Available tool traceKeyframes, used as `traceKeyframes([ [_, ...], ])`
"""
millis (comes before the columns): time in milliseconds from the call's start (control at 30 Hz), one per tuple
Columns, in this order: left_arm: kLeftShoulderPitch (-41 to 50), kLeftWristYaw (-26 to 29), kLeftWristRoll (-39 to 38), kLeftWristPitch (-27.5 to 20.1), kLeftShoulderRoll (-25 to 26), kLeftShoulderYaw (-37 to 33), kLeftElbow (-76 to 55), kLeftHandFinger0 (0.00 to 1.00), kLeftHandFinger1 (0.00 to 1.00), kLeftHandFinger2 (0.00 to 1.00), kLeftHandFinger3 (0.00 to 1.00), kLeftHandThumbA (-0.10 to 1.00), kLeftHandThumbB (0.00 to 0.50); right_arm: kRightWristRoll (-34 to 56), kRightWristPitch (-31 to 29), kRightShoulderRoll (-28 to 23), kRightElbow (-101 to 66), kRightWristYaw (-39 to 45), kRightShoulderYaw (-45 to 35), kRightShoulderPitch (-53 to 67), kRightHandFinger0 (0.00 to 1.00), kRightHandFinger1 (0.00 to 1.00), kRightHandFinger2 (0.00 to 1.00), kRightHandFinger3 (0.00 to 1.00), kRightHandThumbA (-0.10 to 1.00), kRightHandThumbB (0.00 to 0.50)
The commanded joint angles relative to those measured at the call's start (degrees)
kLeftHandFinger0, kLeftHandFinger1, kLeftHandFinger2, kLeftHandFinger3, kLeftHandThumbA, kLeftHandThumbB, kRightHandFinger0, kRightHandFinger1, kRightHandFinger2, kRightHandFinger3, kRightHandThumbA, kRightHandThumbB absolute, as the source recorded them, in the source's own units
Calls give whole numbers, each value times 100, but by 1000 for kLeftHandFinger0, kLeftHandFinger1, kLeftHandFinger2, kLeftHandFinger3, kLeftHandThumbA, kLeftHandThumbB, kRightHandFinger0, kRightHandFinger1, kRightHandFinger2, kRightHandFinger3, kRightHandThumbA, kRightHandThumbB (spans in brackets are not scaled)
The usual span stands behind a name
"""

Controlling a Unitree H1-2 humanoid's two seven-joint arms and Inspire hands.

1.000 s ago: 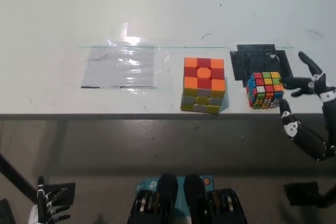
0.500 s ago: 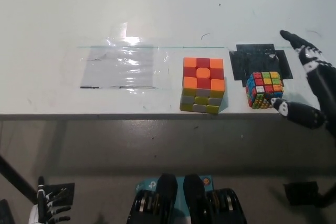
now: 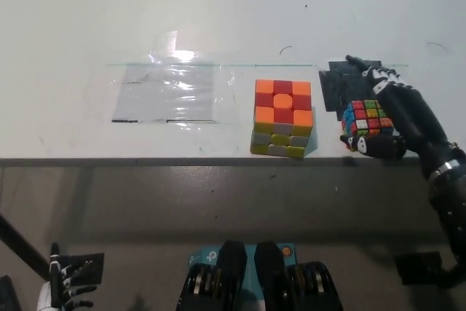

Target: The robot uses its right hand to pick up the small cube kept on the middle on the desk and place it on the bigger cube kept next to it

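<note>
White, the left robot hand [image 3: 64, 290] rests low at the near left, fingers apart, idle. On the table [image 3: 218, 12], the black right robot hand [image 3: 386, 118] is open around the small cube [image 3: 365, 121], which sits unlifted beside the bigger cube [image 3: 282, 118]. Lifting and stacking remain.

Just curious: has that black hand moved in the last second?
Yes. The right hand has moved left, open around the small cube over the black patch.
</note>
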Motion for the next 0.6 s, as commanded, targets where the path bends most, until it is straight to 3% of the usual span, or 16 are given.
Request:
traceKeyframes([
  [0,-154,149,35,-120,140,-10,-45,311,433,583,723,1000,433,-171,-426,29,250,-253,30,-422,1000,1000,1000,1000,866,500],
  [33,-167,198,6,-104,121,32,-44,329,422,558,698,1000,447,-185,-358,51,418,-200,59,-484,1000,1000,1000,1000,851,500],
  [100,-197,131,-59,-134,122,56,-28,387,453,586,721,1000,429,-130,-308,52,505,-118,46,-514,1000,1000,1000,1000,837,499],
  [267,-185,164,-38,-37,128,57,-117,333,441,584,733,1000,361,-70,-344,59,765,-124,23,-478,1000,1000,1000,1000,789,500],
  [500,-188,154,-45,-112,131,60,-109,395,480,595,680,1000,337,17,-278,-95,973,80,1,-484,1000,1000,1000,1000,735,489],
  [567,-218,156,-55,-211,134,67,-16,343,430,562,652,1000,346,5,-301,-159,1057,98,4,-514,1000,1000,1000,1000,732,492],
])
